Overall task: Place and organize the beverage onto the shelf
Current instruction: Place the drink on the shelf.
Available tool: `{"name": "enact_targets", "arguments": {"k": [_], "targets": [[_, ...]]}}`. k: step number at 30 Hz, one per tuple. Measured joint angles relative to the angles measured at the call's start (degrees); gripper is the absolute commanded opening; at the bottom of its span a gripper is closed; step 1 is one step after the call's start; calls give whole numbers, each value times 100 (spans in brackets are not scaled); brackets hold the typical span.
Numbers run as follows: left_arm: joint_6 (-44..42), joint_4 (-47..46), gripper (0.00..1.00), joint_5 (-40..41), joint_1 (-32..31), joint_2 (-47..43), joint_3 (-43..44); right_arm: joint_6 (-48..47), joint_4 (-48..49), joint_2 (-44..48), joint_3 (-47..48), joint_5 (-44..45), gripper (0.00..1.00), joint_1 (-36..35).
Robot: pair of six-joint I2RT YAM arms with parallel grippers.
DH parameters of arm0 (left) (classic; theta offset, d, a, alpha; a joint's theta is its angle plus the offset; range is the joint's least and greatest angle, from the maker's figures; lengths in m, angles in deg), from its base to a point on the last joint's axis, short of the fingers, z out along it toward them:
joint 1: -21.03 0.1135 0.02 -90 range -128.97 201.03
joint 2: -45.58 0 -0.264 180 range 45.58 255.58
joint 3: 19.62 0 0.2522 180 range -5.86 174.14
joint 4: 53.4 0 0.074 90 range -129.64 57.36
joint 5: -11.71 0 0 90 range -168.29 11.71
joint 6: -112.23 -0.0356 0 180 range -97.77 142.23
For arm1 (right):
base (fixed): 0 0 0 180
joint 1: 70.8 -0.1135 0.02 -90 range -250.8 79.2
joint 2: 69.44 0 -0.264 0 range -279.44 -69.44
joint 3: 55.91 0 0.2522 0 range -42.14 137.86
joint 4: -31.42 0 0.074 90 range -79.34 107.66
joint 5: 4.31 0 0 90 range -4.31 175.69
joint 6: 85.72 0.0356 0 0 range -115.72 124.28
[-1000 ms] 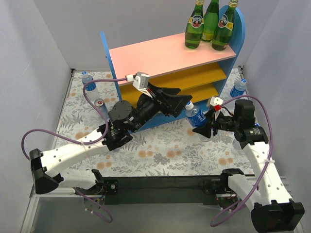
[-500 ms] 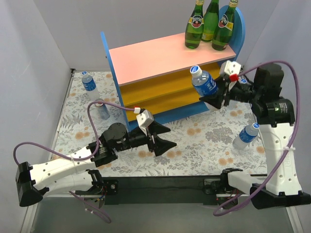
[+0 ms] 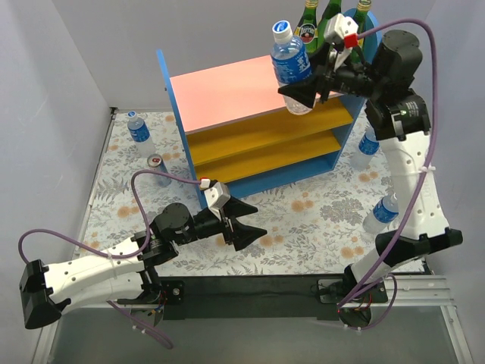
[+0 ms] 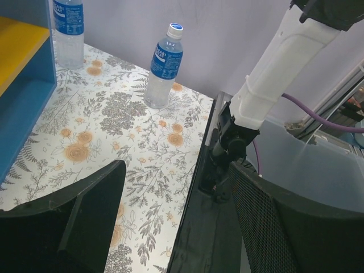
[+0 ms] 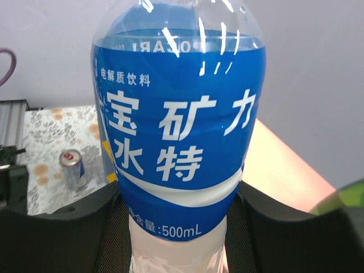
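Hanging just above the pink top board [image 3: 220, 91] of the shelf [image 3: 168, 83], a blue-labelled plastic bottle [image 3: 289, 61] is nearly upright, pinched near its base by the right gripper [image 3: 301, 94], beside three green glass bottles [image 3: 331, 10] already standing at the board's right end. On the floral table [image 3: 303, 235] stand a left bottle [image 3: 139, 130], a right bottle [image 3: 367, 145], a near-right bottle [image 3: 383, 212] and one visible can [image 3: 157, 168], so most of the job looks undone. The left gripper [image 3: 246, 220] hovers well above the table before the shelf, fingers spread, empty.
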Motion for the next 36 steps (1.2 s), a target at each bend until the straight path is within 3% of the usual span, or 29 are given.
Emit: {"name": "enact_targets", "arguments": {"k": [13,24,36], "targets": [[201,-238,72,236,0,-116,-348,476,1427,-1158,101,2465,1,-1298],[254,-363,71,267,0,-216,-490,581,2457,-1729,120,4509,1,-1617],[299,-402,71,299,0,-343,-654,393,3016,-2033,129,5713,1,-1641]]}}
